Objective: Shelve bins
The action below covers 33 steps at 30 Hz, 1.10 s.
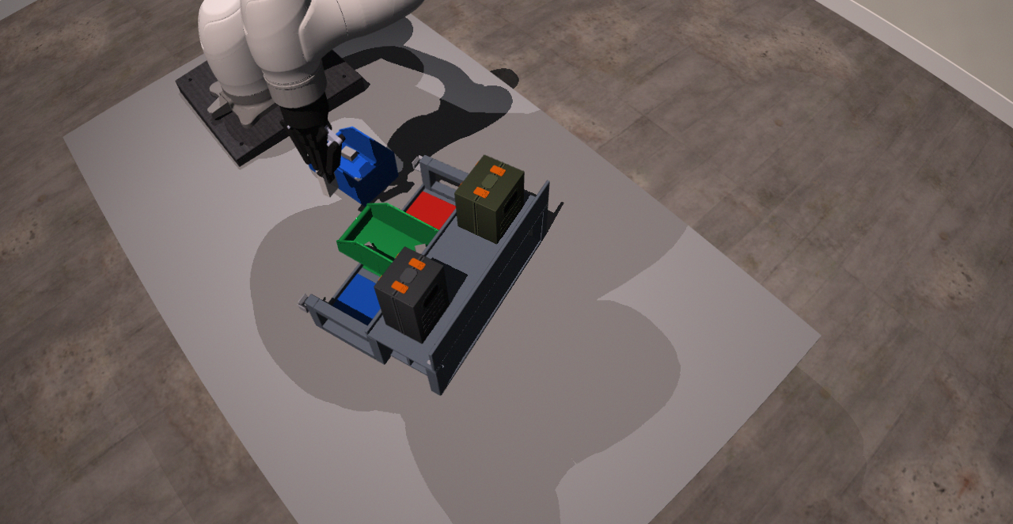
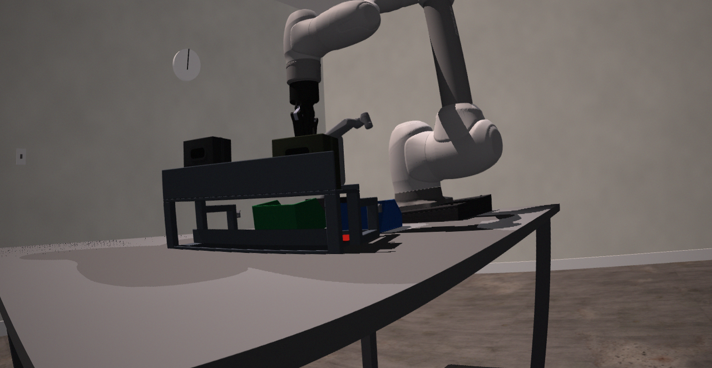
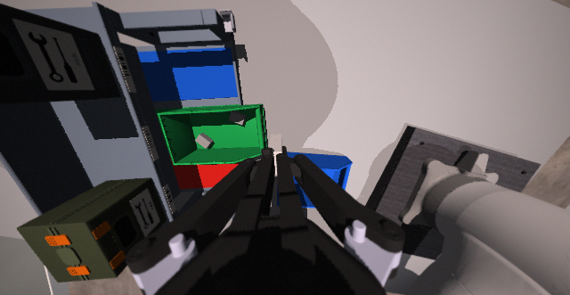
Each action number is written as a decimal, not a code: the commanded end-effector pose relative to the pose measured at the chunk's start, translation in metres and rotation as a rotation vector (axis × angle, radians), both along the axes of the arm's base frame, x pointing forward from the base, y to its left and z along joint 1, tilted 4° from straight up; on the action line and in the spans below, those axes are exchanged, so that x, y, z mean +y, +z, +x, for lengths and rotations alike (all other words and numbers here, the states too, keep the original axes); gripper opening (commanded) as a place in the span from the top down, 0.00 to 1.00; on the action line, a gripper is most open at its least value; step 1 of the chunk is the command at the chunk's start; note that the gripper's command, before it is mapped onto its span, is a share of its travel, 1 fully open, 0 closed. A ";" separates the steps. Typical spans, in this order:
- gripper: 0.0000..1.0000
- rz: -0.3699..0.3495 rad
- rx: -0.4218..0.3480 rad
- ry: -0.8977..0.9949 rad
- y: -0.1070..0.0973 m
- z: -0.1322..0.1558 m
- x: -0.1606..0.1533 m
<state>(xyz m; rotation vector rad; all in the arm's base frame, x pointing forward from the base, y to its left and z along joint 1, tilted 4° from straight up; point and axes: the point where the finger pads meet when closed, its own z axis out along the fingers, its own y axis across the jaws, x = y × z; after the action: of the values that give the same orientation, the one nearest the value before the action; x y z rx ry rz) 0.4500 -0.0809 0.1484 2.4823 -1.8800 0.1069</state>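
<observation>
My gripper is shut and empty, above the front of the shelf, between the green and blue bins; in the exterior view its tips are hidden. The green bin sits in the middle spot, covering the green mark. Its outer end sticks out past the shelf's front edge, and grey parts lie inside. The blue bin stands in front of the shelf, with parts inside. The red mark and blue mark are bare. No red bin shows.
The low upper board carries an olive toolbox and a dark grey toolbox. Frame posts stand at both shelf ends. The robot base plate lies beyond the blue bin.
</observation>
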 end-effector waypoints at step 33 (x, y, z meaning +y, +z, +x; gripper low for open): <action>0.90 0.000 0.000 0.000 -0.030 0.001 -0.002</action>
<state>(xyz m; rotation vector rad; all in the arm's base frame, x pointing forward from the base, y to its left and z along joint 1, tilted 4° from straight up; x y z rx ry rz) 0.4509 -0.0824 0.1225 2.4815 -1.8800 0.1068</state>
